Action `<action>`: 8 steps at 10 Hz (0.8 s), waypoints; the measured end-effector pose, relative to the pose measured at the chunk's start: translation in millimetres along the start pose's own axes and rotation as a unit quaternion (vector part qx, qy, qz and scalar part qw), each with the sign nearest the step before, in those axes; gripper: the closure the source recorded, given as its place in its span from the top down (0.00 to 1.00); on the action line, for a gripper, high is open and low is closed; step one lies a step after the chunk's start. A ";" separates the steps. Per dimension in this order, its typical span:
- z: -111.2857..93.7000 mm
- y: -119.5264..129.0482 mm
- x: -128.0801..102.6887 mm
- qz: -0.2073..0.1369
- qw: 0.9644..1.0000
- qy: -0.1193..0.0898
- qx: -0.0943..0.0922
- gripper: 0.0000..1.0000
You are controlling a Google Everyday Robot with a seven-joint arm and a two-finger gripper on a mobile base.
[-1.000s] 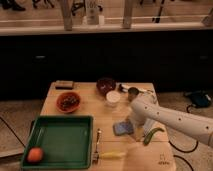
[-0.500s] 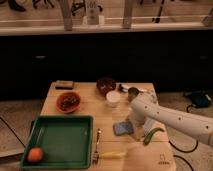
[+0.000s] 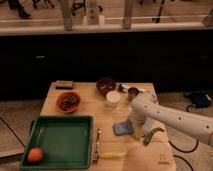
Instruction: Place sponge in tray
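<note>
Hanging right beside the sponge [image 3: 122, 129], the gripper [image 3: 136, 131] hasn't budged; can't tell its grip. Sponge's still outside the tray [image 3: 65, 141], pickup pending.

My gripper [image 3: 136, 131] sits at the right edge of the sponge [image 3: 122, 129], right of the middle of the table [image 3: 90, 112]. It covers that edge of the sponge, so I can't tell whether the two touch. The arm [image 3: 180, 120] runs out of view at the right edge. The far end of the green curved thing [image 3: 153, 135] shows just below the arm in view, and I can see where it stops. The round orange thing [image 3: 34, 155] in the near-left corner of the tray [image 3: 60, 118] is too small to identify. What fills the reddish bowl [image 3: 67, 102] is a dark blur. The bottom edge cuts off the table's near side.
</note>
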State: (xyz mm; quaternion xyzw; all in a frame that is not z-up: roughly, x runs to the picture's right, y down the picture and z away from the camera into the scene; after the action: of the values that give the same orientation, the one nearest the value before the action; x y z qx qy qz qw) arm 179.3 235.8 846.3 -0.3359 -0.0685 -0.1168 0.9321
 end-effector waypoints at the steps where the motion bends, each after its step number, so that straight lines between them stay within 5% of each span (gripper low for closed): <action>1: -0.7 -0.4 0.0 0.000 1.000 0.000 0.001 0.53; 5: -7.2 -0.1 -0.1 -0.001 1.000 0.000 0.001 0.35; 8: -19.6 1.8 2.5 -0.003 1.000 0.007 0.006 0.05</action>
State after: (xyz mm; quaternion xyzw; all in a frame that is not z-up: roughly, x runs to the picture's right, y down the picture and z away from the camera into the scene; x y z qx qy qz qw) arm 183.1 224.1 830.7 -0.3292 -0.0638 -0.1211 0.9343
